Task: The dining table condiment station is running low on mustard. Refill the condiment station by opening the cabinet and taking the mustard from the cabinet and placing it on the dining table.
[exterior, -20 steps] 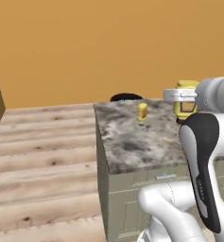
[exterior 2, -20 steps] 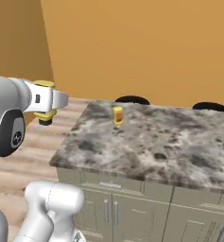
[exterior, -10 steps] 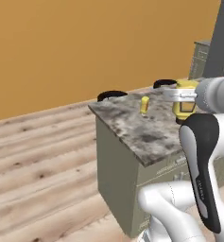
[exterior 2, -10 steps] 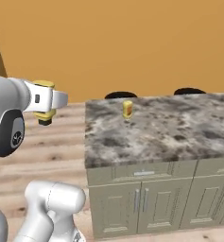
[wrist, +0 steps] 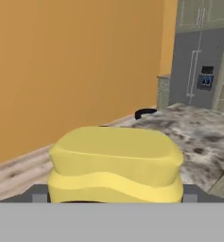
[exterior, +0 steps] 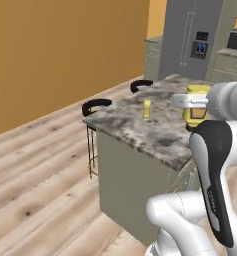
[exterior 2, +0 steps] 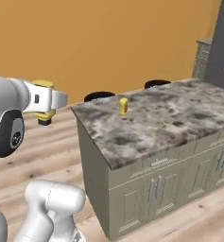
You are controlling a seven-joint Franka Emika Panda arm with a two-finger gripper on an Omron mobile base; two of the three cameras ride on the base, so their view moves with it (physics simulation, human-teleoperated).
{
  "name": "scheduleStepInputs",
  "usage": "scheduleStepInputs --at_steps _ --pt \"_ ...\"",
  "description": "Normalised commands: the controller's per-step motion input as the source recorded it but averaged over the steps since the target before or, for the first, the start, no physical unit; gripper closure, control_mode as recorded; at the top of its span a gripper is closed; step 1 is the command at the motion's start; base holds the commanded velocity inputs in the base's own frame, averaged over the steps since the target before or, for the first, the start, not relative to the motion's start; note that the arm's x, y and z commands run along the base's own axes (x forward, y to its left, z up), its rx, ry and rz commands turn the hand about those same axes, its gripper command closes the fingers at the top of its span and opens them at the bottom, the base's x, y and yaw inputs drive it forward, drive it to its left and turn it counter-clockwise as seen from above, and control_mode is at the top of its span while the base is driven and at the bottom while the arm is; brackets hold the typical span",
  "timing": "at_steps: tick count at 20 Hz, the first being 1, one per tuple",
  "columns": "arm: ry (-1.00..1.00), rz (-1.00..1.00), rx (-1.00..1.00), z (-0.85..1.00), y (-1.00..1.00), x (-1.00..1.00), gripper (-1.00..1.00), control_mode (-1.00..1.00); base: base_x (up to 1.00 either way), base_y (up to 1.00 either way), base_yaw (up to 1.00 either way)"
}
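The base has turned since a second ago: both base views have swung, the table (exterior: 155,135) now shows a corner toward the camera, and a grey fridge (exterior: 195,37) has come into the background. The claw (exterior 2: 46,116) keeps its place in the views, raised level with the tabletop, its jaws spread wide around the mustard (exterior: 196,107), which fills the space between them. In the hand view the bottle's yellow body (wrist: 116,163) sits right at the claw. Ahead of the claw, well apart, a second small yellow bottle (exterior 2: 123,106) stands upright on the table near its far edge. Two dark stools (exterior: 96,106) stand just beyond that edge, short of the orange wall (exterior 2: 108,42).
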Motion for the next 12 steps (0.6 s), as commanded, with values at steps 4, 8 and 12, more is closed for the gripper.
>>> scheduleStepInputs --at_steps 4,8,12 --pt "0.0 0.0 0.0 0.0 0.0 0.0 1.0 1.0 0.39 1.0 -0.55" --pt "0.0 0.0 0.0 0.0 0.0 0.0 1.0 1.0 0.44 1.0 -0.53" --pt "0.0 0.0 0.0 0.0 0.0 0.0 1.0 1.0 0.46 1.0 -0.52"
